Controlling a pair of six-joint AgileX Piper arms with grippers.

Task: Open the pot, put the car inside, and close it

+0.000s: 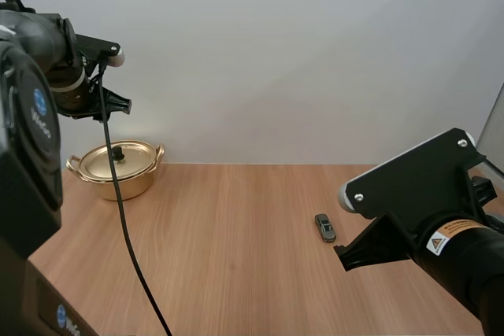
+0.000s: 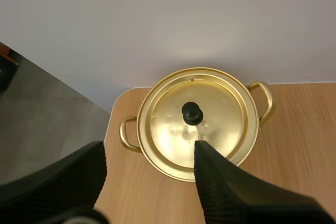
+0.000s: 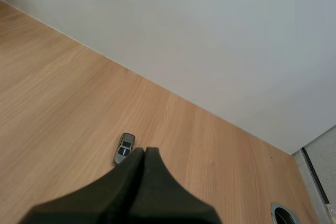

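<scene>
Placed at the far left corner of the tabletop (image 1: 236, 273): the pot (image 1: 118, 188), gold-coloured, with the lid (image 2: 218, 111) seated flat on the rim and its black knob (image 2: 192, 113) standing at the middle. Judged to be at the very first step, with the lid not yet lifted and nothing gripped.

Hovering above the near side of the pot, well clear of it: the left gripper (image 2: 151, 150), fingers (image 2: 226, 192) spread wide apart, ribbed inner faces turned to each other, empty. Probably held that wide to straddle the knob on the way down. Not lined up yet, though: knob lying ahead of the tips and closer to one finger than to the other, so likely calling for a small shift forward and sideways before any descent.

Resting toward the right edge of the tabletop, roughly midway between the near and far edges and well apart from the pot: the car (image 1: 324, 227), small and grey, set lengthwise from near to far.

Waiting over that spot: the right gripper (image 3: 144, 153), fingers (image 3: 131, 187) pressed together into one dark wedge, clamped on nothing, tips above the bare wood just beside the car. Presumably parked close by for a short reach after the lid's removal; would need to part the fingers first.

Worth minding: small, and likely to roll away under a one-sided touch; as for the lid, apt to tilt on a knob pinched off centre.
</scene>
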